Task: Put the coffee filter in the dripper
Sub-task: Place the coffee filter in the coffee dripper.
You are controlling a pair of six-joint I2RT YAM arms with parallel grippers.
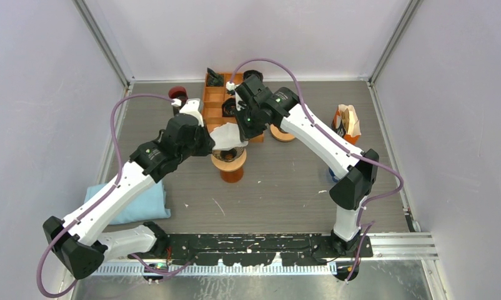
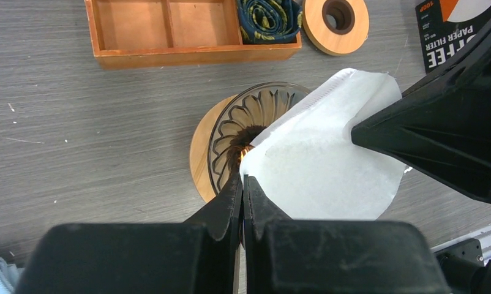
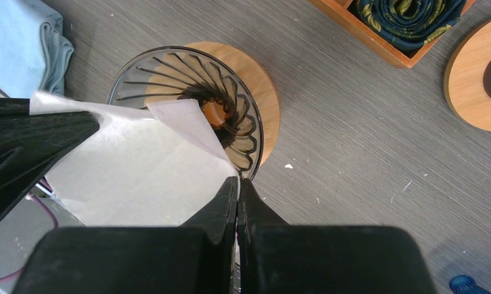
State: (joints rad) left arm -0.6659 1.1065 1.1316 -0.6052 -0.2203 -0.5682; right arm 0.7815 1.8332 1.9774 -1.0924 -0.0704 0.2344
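The white paper coffee filter (image 1: pixel 225 135) hangs just above the glass ribbed dripper (image 1: pixel 229 155), which sits on a round wooden stand. My left gripper (image 1: pixel 208 142) is shut on the filter's left edge; in the left wrist view its tips (image 2: pixel 243 179) pinch the filter (image 2: pixel 322 165) over the dripper (image 2: pixel 249 113). My right gripper (image 1: pixel 244 129) is shut on the opposite edge; in the right wrist view its tips (image 3: pixel 237 181) pinch the filter (image 3: pixel 139 171) beside the dripper (image 3: pixel 194 86). The filter covers part of the dripper's mouth.
A wooden compartment tray (image 1: pixel 214 100) with a rolled dark cloth (image 2: pixel 267 18) stands behind the dripper. A wooden ring (image 1: pixel 283 134) lies to the tray's right. A filter pack (image 1: pixel 347 122) stands at far right. A folded blue cloth (image 1: pixel 135 201) lies near left.
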